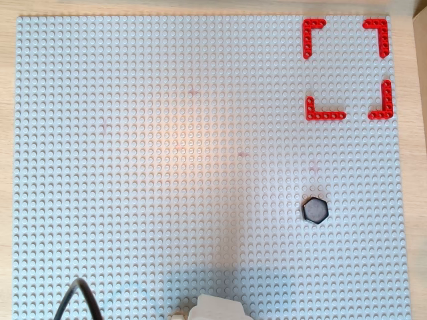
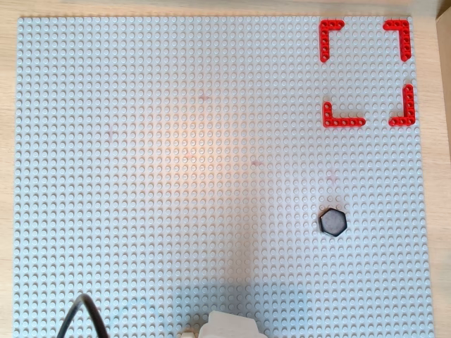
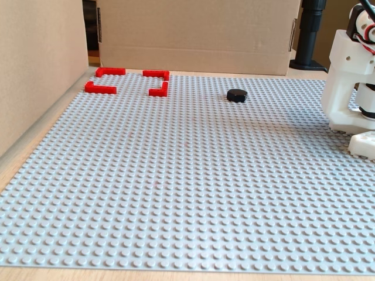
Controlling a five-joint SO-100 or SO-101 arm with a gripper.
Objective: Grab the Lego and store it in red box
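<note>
Arm parked: only the arm's folded front end with its white claw shows at the right edge of the fixed view, and a pale part of it (image 1: 217,308) pokes in at the bottom edge of both overhead views, with a dark cable (image 1: 77,297) to its left there. The claw itself is only partly in view, so whether it is open or closed cannot be read. The Lego (image 1: 315,210) lies flat on the grey baseplate (image 1: 167,167), free and untouched, well apart from the red box (image 1: 347,70). Taking the red box as landmark: in both overhead views the Lego sits below the box's lower-left corner piece, slightly left of the box's centre line; in the fixed view the Lego (image 3: 237,95) is right of the box (image 3: 126,82), between box and arm. The box interior is bare baseplate. Key relation for the coming reach: from the arm base the Lego lies up and to the right in both overhead views, the box farther along roughly the same heading (so a pickup is likely followed by a further extension outward). The piece is hexagonal, with no long axis, so wrist yaw probably matters little; a pair of opposite flats would suit the fingers best. Task judged not yet begun.
</note>
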